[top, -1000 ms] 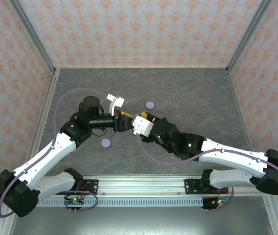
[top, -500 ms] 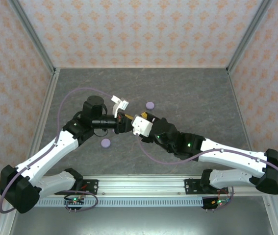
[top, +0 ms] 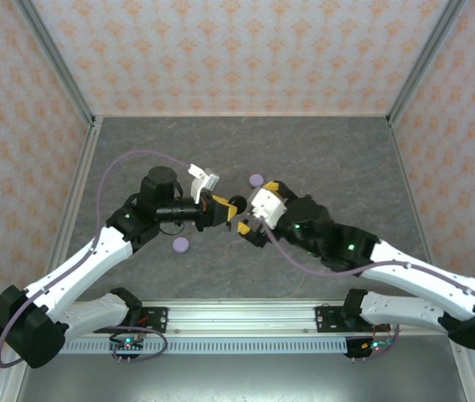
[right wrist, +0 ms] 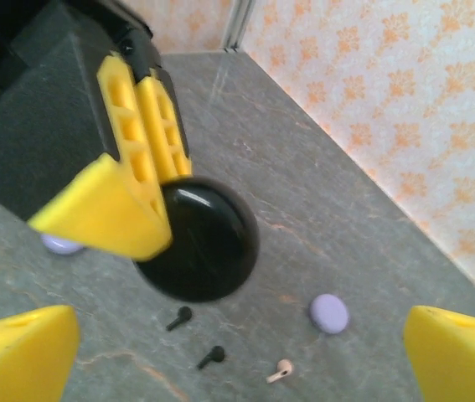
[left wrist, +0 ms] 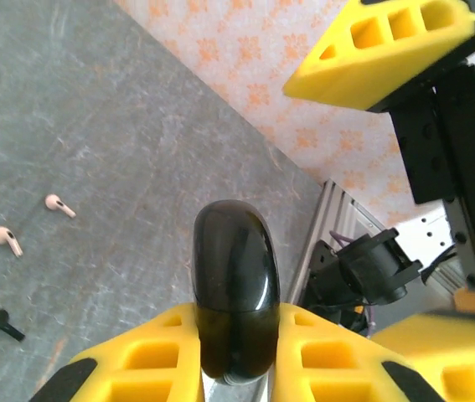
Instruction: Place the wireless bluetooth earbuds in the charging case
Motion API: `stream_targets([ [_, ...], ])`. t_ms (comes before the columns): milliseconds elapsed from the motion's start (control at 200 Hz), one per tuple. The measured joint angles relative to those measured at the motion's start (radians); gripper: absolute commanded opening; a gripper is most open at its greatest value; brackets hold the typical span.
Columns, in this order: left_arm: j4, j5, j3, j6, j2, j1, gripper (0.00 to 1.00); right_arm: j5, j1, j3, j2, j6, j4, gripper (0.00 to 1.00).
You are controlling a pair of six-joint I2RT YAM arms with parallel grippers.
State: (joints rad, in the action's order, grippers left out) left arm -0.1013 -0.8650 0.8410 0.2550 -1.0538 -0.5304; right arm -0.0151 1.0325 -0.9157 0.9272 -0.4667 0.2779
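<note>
Left wrist view, pink earbuds [left wrist: 6,239], right wrist view, lavender disc [right wrist: 329,313]

We could read no text, label, brand, number or sign anywhere in these views. The glossy black charging case [left wrist: 235,285] showed no lettering or logo that we could make out, and the walls [top: 220,50] carried only a repeated orange ornament, not writing.
</note>
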Motion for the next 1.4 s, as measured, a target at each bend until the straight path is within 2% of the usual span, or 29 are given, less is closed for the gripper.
stream_targets([
  [170, 0.090, 0.032, -0.051, -0.057, 0.035, -0.024, 0.03, 0.250, -0.167, 0.050, -0.126, 0.151, 0.001, 0.99],
  [375, 0.128, 0.041, -0.065, -0.150, 0.040, -0.074, 0.01, 0.405, -0.242, 0.075, -0.104, 0.272, -0.056, 0.99],
  [631, 0.136, 0.044, -0.065, -0.198, 0.040, -0.085, 0.00, 0.443, -0.255, 0.075, -0.011, 0.327, -0.100, 0.99],
  [956, 0.135, 0.048, -0.065, -0.219, 0.040, -0.085, 0.00, 0.443, -0.295, 0.074, -0.002, 0.351, -0.127, 1.00],
  [1396, 0.127, 0.065, -0.065, -0.231, 0.040, -0.085, 0.00, 0.470, -0.364, -0.002, 0.077, 0.355, -0.119, 0.95],
])
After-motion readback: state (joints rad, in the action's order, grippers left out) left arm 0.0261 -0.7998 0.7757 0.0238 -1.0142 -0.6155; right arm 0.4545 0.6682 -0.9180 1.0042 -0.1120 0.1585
